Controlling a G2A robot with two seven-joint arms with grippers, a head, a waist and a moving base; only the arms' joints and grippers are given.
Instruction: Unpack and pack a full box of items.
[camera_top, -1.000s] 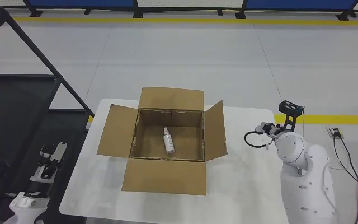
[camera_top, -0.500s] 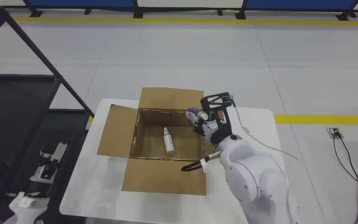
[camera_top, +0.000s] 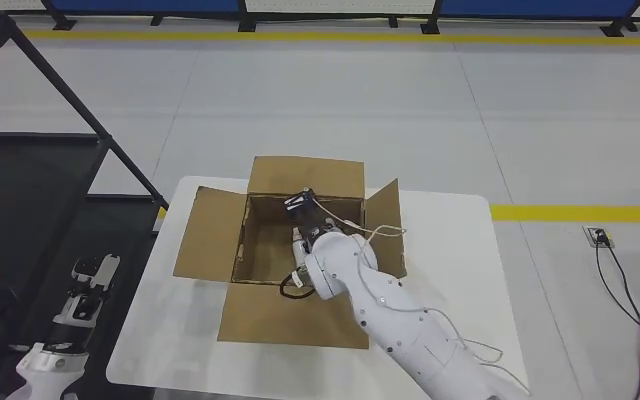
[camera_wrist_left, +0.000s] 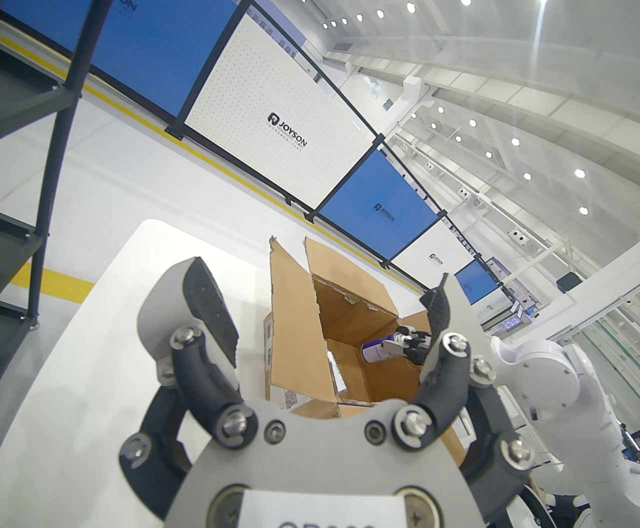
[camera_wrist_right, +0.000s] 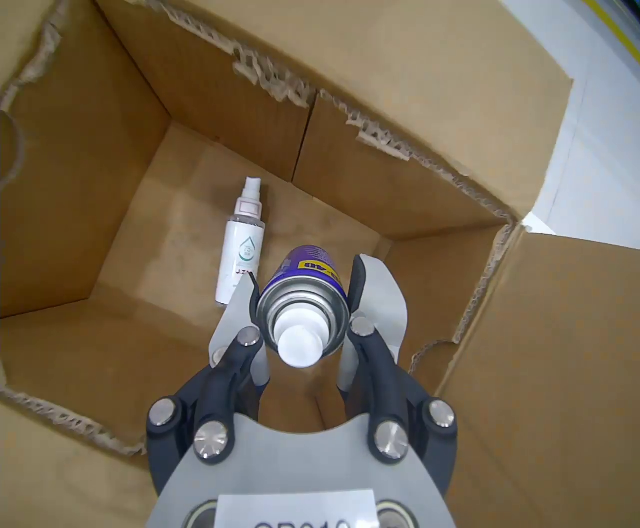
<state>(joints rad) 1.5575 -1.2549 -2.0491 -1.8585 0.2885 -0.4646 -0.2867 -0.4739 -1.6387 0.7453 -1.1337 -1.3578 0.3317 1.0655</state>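
Note:
An open cardboard box (camera_top: 305, 178) stands on the white table (camera_top: 445, 300). My right arm (camera_top: 335, 265) leans into it from the front right. The right gripper (camera_wrist_right: 305, 272) is shut on a purple spray can (camera_wrist_right: 306, 287), held above the box floor (camera_wrist_right: 165, 320) with its white cap toward the wrist. A white spray bottle (camera_wrist_right: 241, 250) lies flat on the floor just beside the can. From the left wrist view, the can (camera_wrist_left: 377, 350) hangs inside the box (camera_wrist_left: 295, 320). My left gripper (camera_wrist_left: 320, 282) is open and holds nothing, off the table's left edge (camera_top: 95, 270).
All the box flaps are folded outward, the front one (camera_top: 295, 315) sticking out above the table. A dark metal frame (camera_top: 70, 110) stands to the left of the table. Bare tabletop lies right of the box.
The right arm swung from the table's right side over to the box with the purple can and has lowered it inside. The left arm stayed still.

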